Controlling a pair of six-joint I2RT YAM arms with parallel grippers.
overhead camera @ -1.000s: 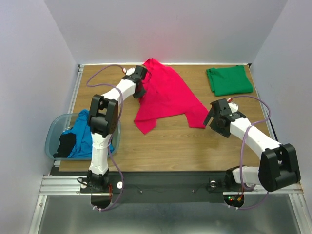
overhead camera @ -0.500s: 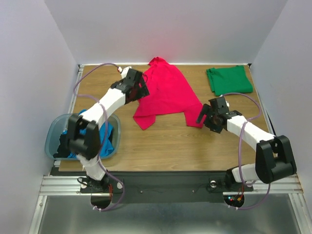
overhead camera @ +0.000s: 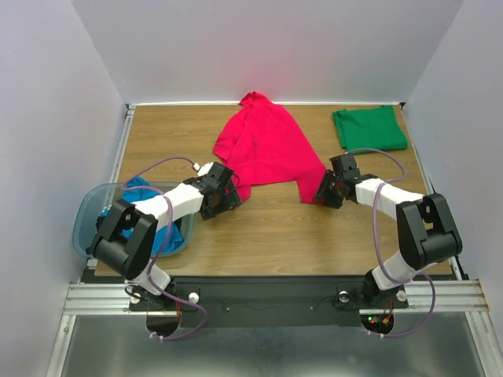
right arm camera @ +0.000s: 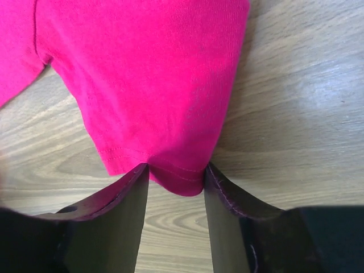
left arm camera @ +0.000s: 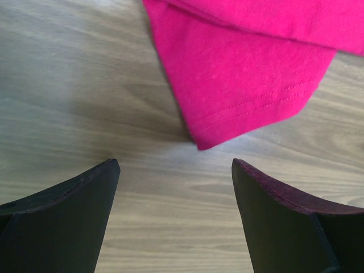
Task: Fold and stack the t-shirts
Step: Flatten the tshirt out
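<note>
At frame left, a tub [overhead camera: 88, 221] holds a blue t-shirt [overhead camera: 140, 206]; the left gripper [overhead camera: 225, 196] hovers spread over the desk [overhead camera: 267, 236] before the centred crimson t-shirt [overhead camera: 263, 149], whose hem the right gripper [overhead camera: 321, 193] straddles, part-closed; a folded green t-shirt [overhead camera: 368, 128] lies upper right.

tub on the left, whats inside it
The tub holds a blue shirt and something black beside it. The left arm crosses over the tub's near right part, so whatever lies under the arm or beneath the cloth cannot be seen.
</note>
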